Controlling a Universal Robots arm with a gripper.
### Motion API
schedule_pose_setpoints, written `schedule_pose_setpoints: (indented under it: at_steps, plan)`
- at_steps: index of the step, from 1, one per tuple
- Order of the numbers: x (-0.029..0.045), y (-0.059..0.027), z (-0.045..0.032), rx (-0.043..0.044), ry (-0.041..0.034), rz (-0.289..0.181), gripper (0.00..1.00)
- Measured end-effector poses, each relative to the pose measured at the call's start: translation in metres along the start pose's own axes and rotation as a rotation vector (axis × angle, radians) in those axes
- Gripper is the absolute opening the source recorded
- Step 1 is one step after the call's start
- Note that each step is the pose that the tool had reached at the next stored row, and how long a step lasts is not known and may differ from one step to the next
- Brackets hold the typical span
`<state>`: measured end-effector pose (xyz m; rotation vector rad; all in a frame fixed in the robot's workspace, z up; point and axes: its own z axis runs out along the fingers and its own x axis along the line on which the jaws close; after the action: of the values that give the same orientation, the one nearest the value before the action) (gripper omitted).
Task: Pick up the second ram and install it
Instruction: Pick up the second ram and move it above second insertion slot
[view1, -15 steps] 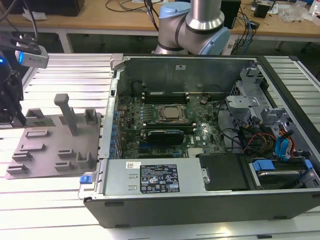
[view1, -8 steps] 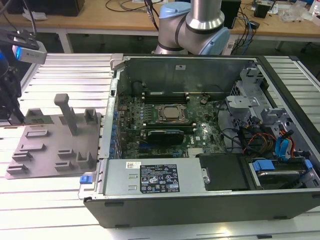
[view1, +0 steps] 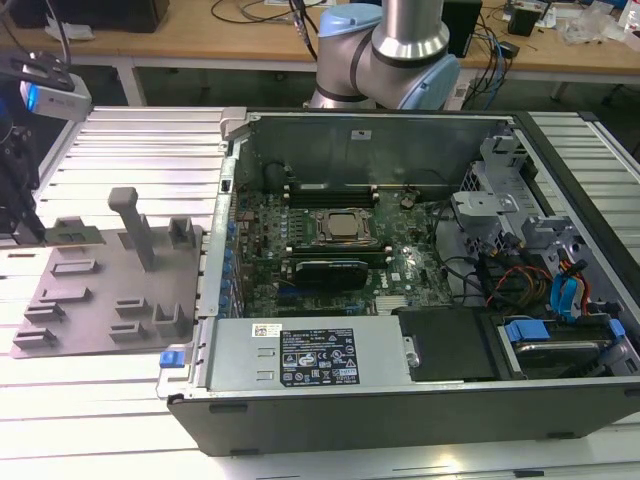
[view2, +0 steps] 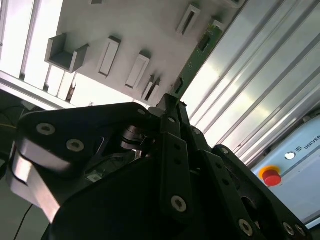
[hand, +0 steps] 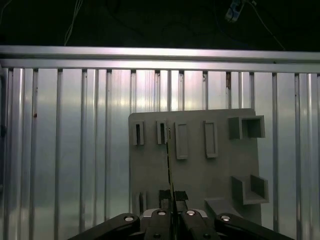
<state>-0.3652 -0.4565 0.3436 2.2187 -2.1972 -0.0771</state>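
Observation:
The second ram is a thin green board, and my gripper is shut on its near end. In the first wrist view the ram appears edge-on, running from the fingertips across the grey holder plate towards a slot. At the exterior view's far left, the gripper holds the ram well above the grey holder plate. The ram is clear of the slots.
The open computer case lies at the exterior view's right, with the CPU socket, dark memory slots and a black module on its motherboard. A grey post rises from the holder plate. Ribbed metal tabletop surrounds both.

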Motion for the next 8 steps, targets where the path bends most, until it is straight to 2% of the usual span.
schedule_pose_setpoints:
  at_steps: [8]
  plan:
    - [-0.0002,0.0005,-0.0105,0.0001,-0.0001,0.000,0.11]
